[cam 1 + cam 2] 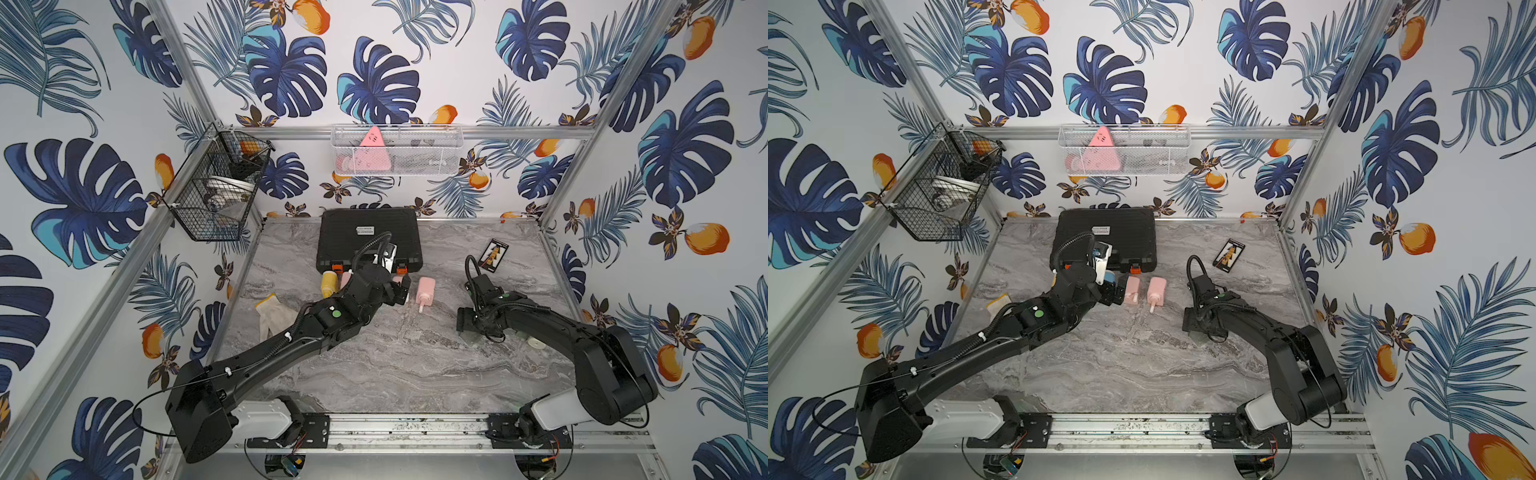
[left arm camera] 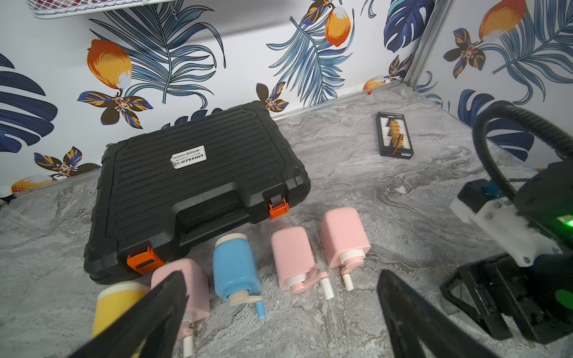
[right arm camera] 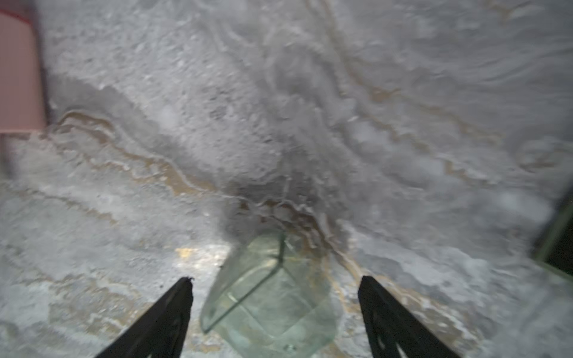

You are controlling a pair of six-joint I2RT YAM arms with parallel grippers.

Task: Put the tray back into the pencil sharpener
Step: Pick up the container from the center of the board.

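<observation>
Tray: clear plastic, lying on the marble table toward its right side, outside any sharpener. It sits between the two fingers of the right gripper.
Black wire basket: fixed to the left wall; its contents are too small to identify.
Glove: pale, flat on the table at far left, partly under the left arm.
Yellow sharpener: on its side, leftmost of a row of five just in front of the case.
Row, continuing rightward: pink sharpener, blue sharpener, second pink sharpener, third pink sharpener. All lie on their sides with cranks pointing away from the case. Which one lacks its tray cannot be determined.
Left gripper: jaws spread wide, nothing held, hovering above the row.
Black case: closed, orange latches, near the back wall behind the row.
White mesh basket: on the back wall, with a pink triangular item inside.
Right gripper: jaws apart with a visible gap on each side of the tray. Neither finger touches it and nothing is gripped.
Black card: carries yellow parts, flat on the table near the back right, well apart from the other items.
</observation>
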